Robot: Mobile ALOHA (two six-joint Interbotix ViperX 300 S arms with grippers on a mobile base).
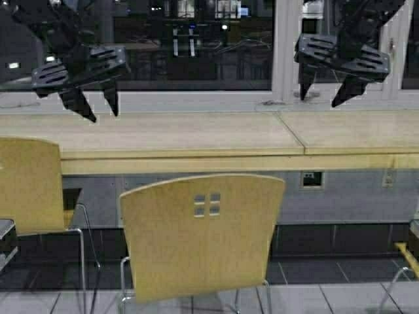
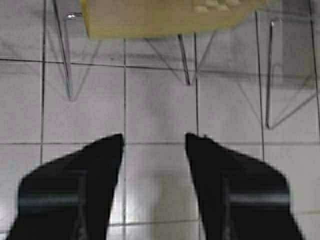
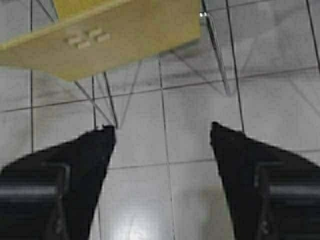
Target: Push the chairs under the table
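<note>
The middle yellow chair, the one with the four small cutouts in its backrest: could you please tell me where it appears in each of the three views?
High view: the middle chair fills the lower centre, backrest toward the camera, in front of the table.
Left wrist view: its backrest runs along the upper edge.
Right wrist view: its backrest sits upper left.
Shared landmark: the four square cutouts.

Bench (image 1: 196,140) across at 12 o'clock, one chair (image 1: 200,235) before it at 6 o'clock, another chair (image 1: 29,186) at 9 o'clock
</note>
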